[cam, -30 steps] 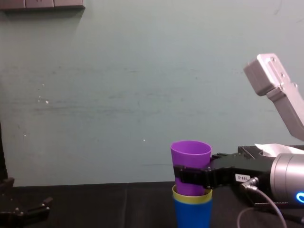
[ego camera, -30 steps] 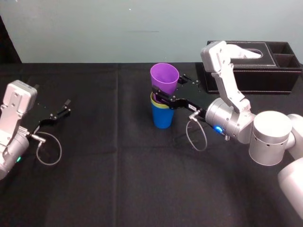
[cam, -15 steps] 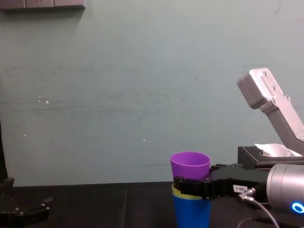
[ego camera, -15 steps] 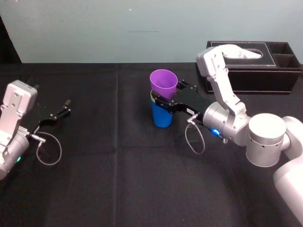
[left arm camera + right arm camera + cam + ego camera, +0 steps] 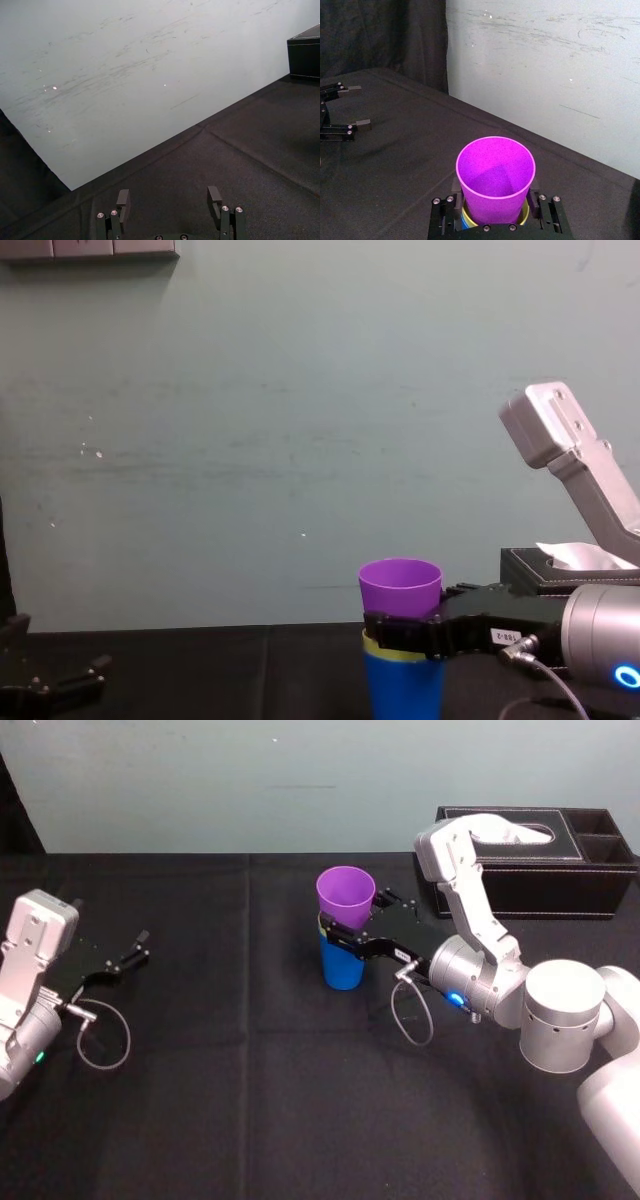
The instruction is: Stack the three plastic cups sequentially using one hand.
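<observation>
Most of the yellow-green cup [image 5: 385, 648] is hidden. It sits inside the blue cup [image 5: 342, 965], and just a thin rim peeks out. The bottom of the purple cup [image 5: 346, 895] is hidden too, down inside the yellow-green one. The chest view's bottom edge cuts off the blue cup. The right gripper [image 5: 350, 927] has its two fingers pressed on the sides of the purple cup, low down. The stack stands upright in the middle of the head view. The right arm covers part of the black tissue box [image 5: 570, 870] at the upper right. The left gripper [image 5: 125, 960] sits at the left, fingers wide apart, holding nothing. A black cloth [image 5: 250, 1100] covers the table. Behind it is a pale green wall [image 5: 200, 780].
</observation>
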Robot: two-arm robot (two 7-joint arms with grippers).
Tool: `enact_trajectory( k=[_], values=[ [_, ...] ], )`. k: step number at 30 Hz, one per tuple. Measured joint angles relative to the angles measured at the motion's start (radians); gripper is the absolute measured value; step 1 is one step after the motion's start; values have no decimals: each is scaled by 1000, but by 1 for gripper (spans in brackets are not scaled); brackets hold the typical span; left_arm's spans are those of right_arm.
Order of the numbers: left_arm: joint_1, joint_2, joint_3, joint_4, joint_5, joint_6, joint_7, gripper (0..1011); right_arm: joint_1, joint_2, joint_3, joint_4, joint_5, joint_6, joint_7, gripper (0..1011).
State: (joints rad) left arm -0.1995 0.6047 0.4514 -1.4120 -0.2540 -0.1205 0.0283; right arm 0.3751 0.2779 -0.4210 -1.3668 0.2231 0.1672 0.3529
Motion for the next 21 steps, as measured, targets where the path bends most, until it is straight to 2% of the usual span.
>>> enact_trajectory(
  k=[3, 4, 7, 10, 17, 21],
  values=[
    [0, 0, 0, 0, 0, 0, 0, 1011, 0, 0, 0, 0, 0, 0, 0, 838],
    [0, 0, 0, 0, 0, 0, 0, 1011, 0, 0, 0, 0, 0, 0, 0, 838],
    [0, 0, 0, 0, 0, 0, 0, 1011, -1, 0, 0, -1, 0, 0, 0, 954],
    [0, 0, 0, 0, 0, 0, 0, 1012, -1, 1, 0, -1, 0, -1, 0, 1003],
    [0, 0, 0, 0, 0, 0, 0, 1011, -2, 1, 0, -3, 0, -3, -1, 1002],
    [0, 0, 0, 0, 0, 0, 0, 1011, -18, 8, 10, -26, 4, -20, 4, 1002]
  ],
)
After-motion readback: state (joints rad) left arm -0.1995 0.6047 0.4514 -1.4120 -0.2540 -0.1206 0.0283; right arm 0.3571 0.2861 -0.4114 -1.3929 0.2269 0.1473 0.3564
